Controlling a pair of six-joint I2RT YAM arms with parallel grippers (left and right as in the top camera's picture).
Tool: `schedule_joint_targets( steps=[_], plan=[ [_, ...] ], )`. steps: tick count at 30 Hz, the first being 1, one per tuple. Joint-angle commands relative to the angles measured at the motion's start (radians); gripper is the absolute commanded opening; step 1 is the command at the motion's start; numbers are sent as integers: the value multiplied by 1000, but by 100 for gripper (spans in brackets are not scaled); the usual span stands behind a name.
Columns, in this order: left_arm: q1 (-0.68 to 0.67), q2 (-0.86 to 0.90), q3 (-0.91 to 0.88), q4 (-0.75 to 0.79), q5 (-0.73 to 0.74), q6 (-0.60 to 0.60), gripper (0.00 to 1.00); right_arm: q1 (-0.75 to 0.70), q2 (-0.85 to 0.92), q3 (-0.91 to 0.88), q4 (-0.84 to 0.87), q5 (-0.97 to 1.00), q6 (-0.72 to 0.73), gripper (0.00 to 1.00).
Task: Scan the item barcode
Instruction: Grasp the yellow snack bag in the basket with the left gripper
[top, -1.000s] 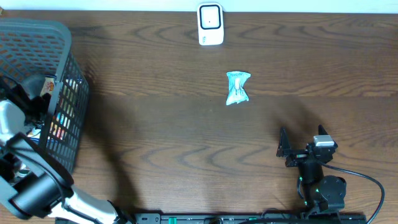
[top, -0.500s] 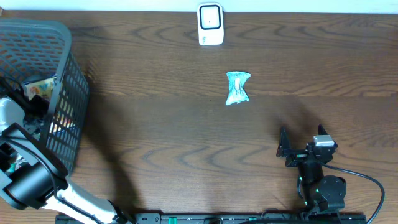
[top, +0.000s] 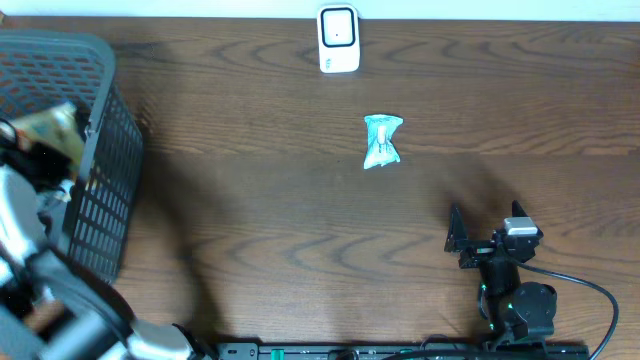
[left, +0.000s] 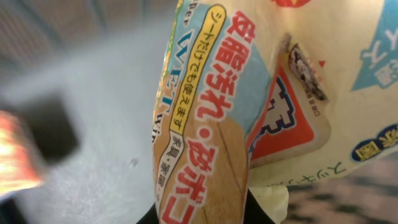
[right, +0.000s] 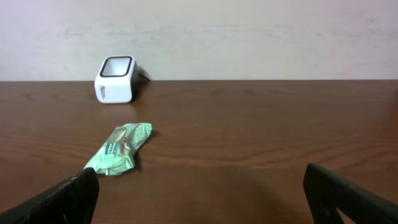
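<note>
Overhead: left jaws clamped on yellow packet (top: 50, 125), over grey basket (top: 105, 190), far left. Right jaws apart above surface (top: 250, 200). Scanner (top: 338, 40) at far edge; teal sachet (top: 382, 141) near it.

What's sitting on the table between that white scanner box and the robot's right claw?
One small green packet, lying flat on the table, roughly between the scanner and the right gripper. The right wrist view shows it best.

Glossy plastic packet (left: 211, 112), wood-grain table (top: 250, 200) (matt)
</note>
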Motion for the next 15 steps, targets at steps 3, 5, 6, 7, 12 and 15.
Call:
schedule_joint_targets(
  steps=[3, 5, 6, 7, 12, 15],
  plan=[
    [-3, -364, 29, 113, -2, -227, 8, -9, -6, -1, -4, 1, 10, 99],
    [-3, -452, 29, 140, -2, -269, 7, -9, -6, -1, -4, 1, 10, 99],
    [-5, -496, 29, 149, -2, -285, 7, -9, -6, -1, -4, 1, 10, 99],
    [-10, -531, 29, 156, -2, -294, 7, -9, -6, -1, -4, 1, 10, 99],
    [-121, -660, 29, 163, 43, -363, 7, -9, -6, -1, -4, 1, 10, 99],
    [-249, -669, 29, 165, 83, -359, 7, -9, -6, -1, -4, 1, 10, 99]
  ],
)
